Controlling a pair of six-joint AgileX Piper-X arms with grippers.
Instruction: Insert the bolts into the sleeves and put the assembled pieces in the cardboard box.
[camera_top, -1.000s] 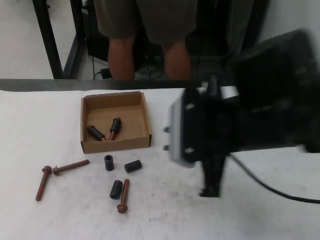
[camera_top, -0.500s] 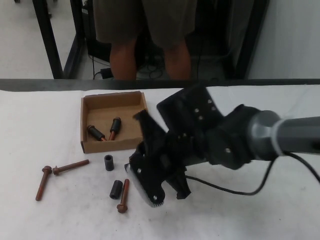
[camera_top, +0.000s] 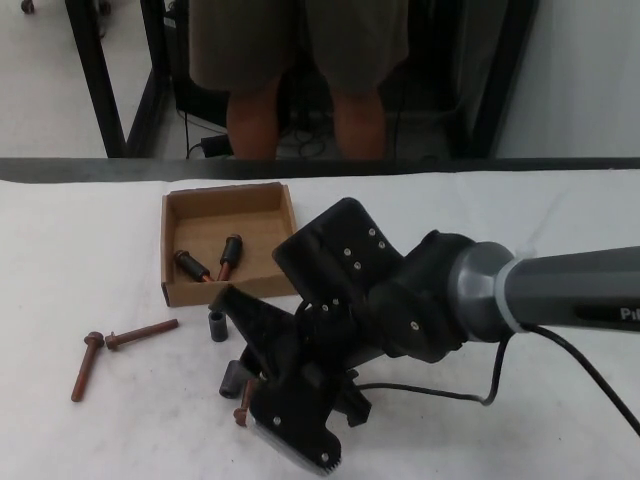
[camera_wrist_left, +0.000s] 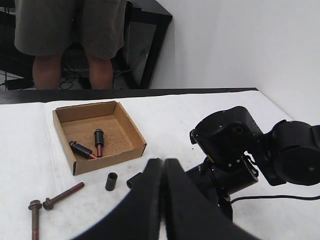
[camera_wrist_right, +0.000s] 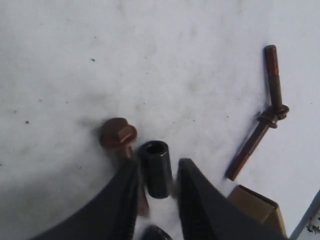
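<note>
Cardboard box (camera_top: 200, 292) sits open-topped toward the far side of the white desk (camera_top: 80, 230). One assembled piece (camera_top: 192, 266) lies inside it next to a second assembled piece (camera_top: 230, 255).

In front of the box, the right arm (camera_top: 420, 300) stretches in from the right and tips down to the desk. The right pincer (camera_wrist_right: 159, 165) is partly open. Its two fingers straddle a black sleeve (camera_wrist_right: 156, 176) that lies flat on the desk, with a slim gap showing on one side. A brown bolt (camera_wrist_right: 118, 134) lies just beside this sleeve, its shaft passing under one finger.

The left pincer (camera_wrist_left: 162, 162) hangs above the near part of the desk, well apart from the parts, fingers pressed together on nothing.

An upright sleeve (camera_top: 217, 325) stands near the box's front wall. Farther left lie a loose bolt (camera_top: 140, 333) and another loose bolt (camera_top: 86, 365), heads close together.
</note>
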